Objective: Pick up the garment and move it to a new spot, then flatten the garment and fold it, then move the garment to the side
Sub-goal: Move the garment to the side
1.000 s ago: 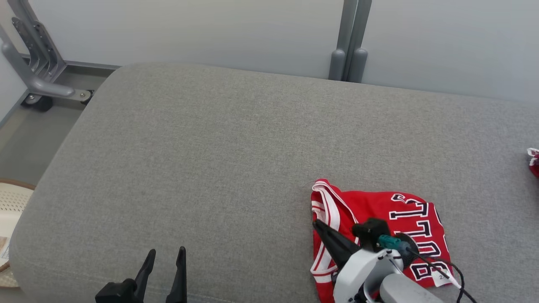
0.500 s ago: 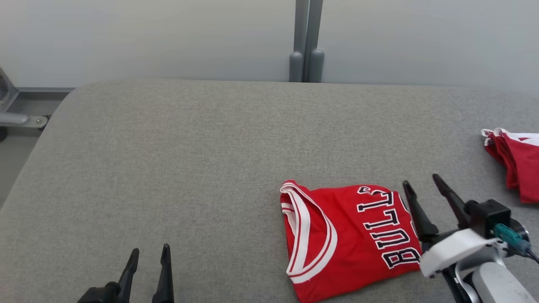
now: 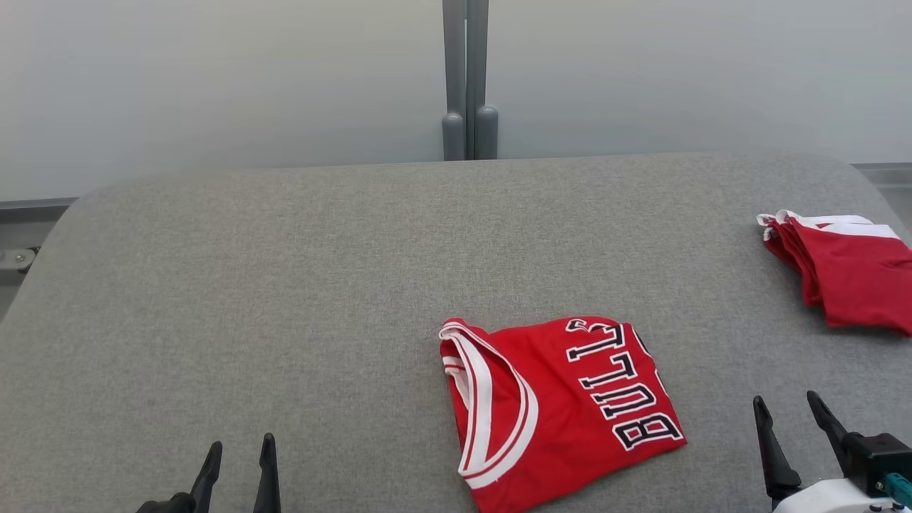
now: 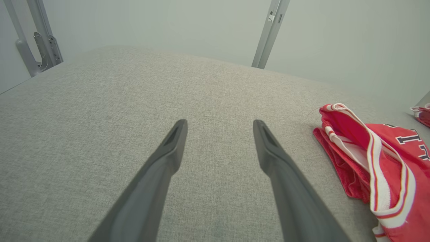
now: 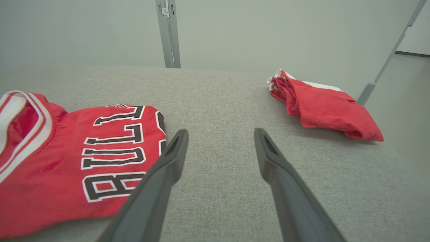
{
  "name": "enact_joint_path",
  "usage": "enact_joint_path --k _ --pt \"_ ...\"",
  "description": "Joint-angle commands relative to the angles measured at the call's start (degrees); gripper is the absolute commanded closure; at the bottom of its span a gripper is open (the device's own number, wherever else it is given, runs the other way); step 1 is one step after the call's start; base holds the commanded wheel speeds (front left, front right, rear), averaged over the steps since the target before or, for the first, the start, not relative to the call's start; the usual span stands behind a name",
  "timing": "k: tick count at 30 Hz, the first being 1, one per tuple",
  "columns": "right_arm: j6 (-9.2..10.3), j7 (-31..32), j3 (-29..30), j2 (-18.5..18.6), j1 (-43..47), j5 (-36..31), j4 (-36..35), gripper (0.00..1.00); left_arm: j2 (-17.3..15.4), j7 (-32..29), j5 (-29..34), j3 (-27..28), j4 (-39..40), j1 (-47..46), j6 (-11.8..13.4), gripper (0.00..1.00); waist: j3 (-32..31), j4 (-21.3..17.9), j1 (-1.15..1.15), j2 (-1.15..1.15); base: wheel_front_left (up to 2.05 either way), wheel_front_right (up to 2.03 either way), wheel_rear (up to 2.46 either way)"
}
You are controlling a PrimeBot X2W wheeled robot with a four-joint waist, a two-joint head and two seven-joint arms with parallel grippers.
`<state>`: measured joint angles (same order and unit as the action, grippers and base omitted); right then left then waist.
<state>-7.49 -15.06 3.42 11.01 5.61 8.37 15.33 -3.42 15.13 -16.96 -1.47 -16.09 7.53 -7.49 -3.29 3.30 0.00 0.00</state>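
My right gripper (image 3: 785, 399) has let go & backed off, fingers spread, near the folded jersey (image 3: 563, 406) lying front-centre on the grey pad (image 3: 285, 285). Also spread, idle: left gripper (image 3: 241, 442). I reckon fold's done; side move next.

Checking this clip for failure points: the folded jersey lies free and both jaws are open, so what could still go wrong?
1. The folded jersey shows loose layers at its collar end; a one-sided pinch while moving it aside could pull the fold open.
2. The other red garment lies near the right end of the cushion; sliding the jersey against it might push it off or muddle the two.
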Motion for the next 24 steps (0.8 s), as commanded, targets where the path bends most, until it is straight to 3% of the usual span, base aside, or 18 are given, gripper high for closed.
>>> enact_joint_path --k 1,11,15,19,24 --pt "0.01 -0.14 0.37 -0.33 0.71 -0.46 0.8 0.0 -0.43 -0.03 0.53 0.4 -0.4 0.39 -0.01 0.0 -0.41 -0.5 0.0 0.0 0.0 0.0 0.0" --pt "0.01 -0.13 -0.57 -2.44 -1.67 2.78 4.89 0.0 -0.32 -0.03 0.53 -0.12 -1.17 -0.61 0.0 0.0 -0.59 -0.61 0.0 0.0 0.0 0.0 0.0" --pt "0.01 1.01 -6.29 -1.91 -6.98 14.41 9.36 0.0 -0.29 -0.03 0.22 -0.86 -0.85 -1.11 0.0 0.0 -0.02 0.16 0.0 0.0 0.0 0.0 0.0" --pt "0.03 12.22 -13.21 2.87 -13.75 26.13 9.54 0.0 -0.24 -0.03 -0.05 -1.71 -0.48 -1.18 0.0 0.0 0.67 1.02 0.0 0.0 0.0 0.0 0.0" --pt "0.02 28.79 -20.07 9.83 -21.0 33.05 10.46 0.0 -0.73 -0.02 0.0 -3.04 -0.94 -1.68 0.0 0.0 1.46 2.65 0.0 0.0 0.0 0.0 0.0"
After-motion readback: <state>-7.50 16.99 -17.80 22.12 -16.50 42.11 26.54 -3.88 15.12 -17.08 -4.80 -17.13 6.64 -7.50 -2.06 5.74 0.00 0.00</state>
